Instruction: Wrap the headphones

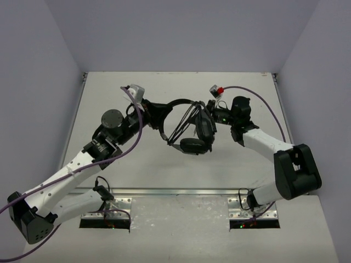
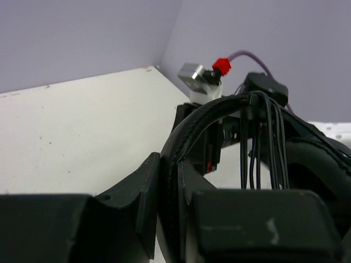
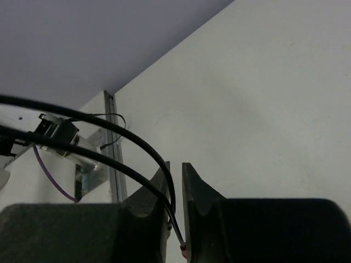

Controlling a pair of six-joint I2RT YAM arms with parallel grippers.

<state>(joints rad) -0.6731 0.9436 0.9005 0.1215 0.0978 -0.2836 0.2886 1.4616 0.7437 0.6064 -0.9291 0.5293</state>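
The black headphones (image 1: 189, 143) hang above the middle of the table between both grippers. My left gripper (image 1: 155, 107) is shut on their thin headband (image 2: 189, 129), which stands pinched between the jaws of that left gripper (image 2: 171, 162). Several turns of the thin black cable (image 2: 262, 148) run across the headband toward the earcups (image 1: 205, 129). My right gripper (image 1: 210, 117) is next to the earcups. In the right wrist view the right gripper (image 3: 175, 164) is shut to a narrow gap, with the cable (image 3: 137, 145) looping in and its red-tipped plug end (image 3: 184, 249) caught between the jaws.
The purple robot cables (image 1: 263, 104) arc over the table behind each arm. The right wrist camera (image 2: 200, 79) sits just beyond the headband. A metal rail (image 1: 181, 192) marks the table's near edge, and grey walls close in the other sides.
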